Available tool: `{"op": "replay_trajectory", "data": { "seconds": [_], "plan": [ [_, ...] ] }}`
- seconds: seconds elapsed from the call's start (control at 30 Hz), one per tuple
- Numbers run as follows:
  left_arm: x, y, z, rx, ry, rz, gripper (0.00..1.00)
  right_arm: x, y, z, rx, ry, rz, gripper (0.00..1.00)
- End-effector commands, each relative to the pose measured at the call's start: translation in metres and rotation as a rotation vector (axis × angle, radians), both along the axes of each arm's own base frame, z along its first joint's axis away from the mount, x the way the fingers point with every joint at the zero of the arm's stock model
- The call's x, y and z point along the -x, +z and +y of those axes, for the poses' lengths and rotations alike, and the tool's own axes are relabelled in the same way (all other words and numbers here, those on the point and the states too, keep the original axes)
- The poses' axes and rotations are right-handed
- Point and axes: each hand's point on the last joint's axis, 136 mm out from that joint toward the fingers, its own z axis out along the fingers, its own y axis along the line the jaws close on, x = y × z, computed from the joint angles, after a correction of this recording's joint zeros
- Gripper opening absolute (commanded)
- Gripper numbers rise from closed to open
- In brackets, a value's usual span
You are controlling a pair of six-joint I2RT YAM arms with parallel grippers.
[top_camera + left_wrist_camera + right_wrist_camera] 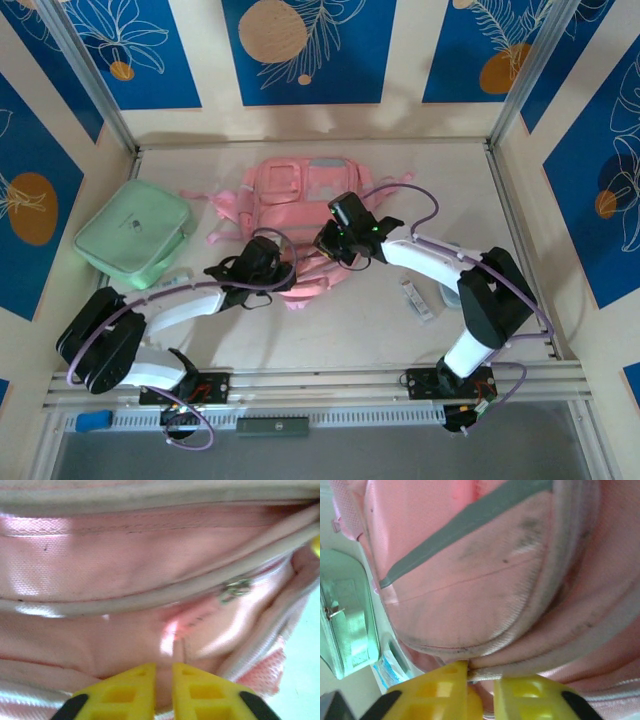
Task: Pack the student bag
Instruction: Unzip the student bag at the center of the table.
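On the table (455, 195), left end effector (164, 669) opens, empty, and right end effector (481, 672) closes on the half-hidden student bag (295, 187).

Bright even overhead light, soft shadows, blurred wrist close-ups, fabric glare

pale table (350, 330), pink student bag (300, 190) mid-table, mint-green case (133, 232) left, perhaps a small packet (416, 299) right
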Motion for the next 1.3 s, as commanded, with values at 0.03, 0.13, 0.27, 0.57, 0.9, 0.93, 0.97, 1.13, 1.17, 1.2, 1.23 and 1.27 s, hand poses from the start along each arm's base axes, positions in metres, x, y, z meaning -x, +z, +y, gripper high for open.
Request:
{"op": "replay_trajectory", "data": {
  "seconds": [0.03,0.13,0.27,0.57,0.9,0.93,0.97,1.13,1.17,1.2,1.23,1.27],
  "plan": [
    [0.004,0.019,0.006,-0.117,-0.122,-0.05,0.26,-0.018,0.018,0.005,-0.047,-0.016,-0.077,0.09],
    [0.008,0.02,0.003,-0.144,-0.191,-0.047,0.31,-0.017,0.027,0.005,-0.074,-0.019,-0.076,0.03],
    [0.0,0.019,0.003,-0.178,-0.188,-0.056,0.34,-0.015,0.04,0.005,-0.132,-0.026,-0.076,0.0],
    [-0.025,0.034,-0.005,-0.175,-0.143,-0.132,0.43,-0.012,0.061,0.0,-0.22,-0.049,-0.065,0.0],
    [-0.047,0.053,-0.033,-0.117,-0.18,-0.193,0.48,-0.008,0.067,0.009,-0.261,-0.027,-0.052,0.0],
    [-0.049,0.053,-0.035,-0.115,-0.181,-0.197,0.48,-0.008,0.068,0.01,-0.263,-0.023,-0.053,0.0],
    [-0.051,0.051,-0.035,-0.121,-0.176,-0.196,0.48,-0.008,0.068,0.011,-0.263,-0.02,-0.049,0.0],
    [-0.053,0.046,-0.039,-0.116,-0.175,-0.18,0.4,-0.007,0.067,0.01,-0.263,-0.024,-0.044,0.0],
    [-0.053,0.044,-0.038,-0.12,-0.17,-0.178,0.38,-0.007,0.067,0.009,-0.264,-0.027,-0.045,0.0],
    [-0.053,0.043,-0.037,-0.125,-0.167,-0.177,0.35,-0.007,0.068,0.009,-0.265,-0.026,-0.048,0.0],
    [-0.053,0.042,-0.036,-0.128,-0.168,-0.178,0.32,-0.007,0.07,0.009,-0.264,-0.023,-0.056,0.0],
    [-0.052,0.043,-0.037,-0.125,-0.172,-0.181,0.28,-0.008,0.069,0.009,-0.261,-0.024,-0.053,0.0]
  ]
}}
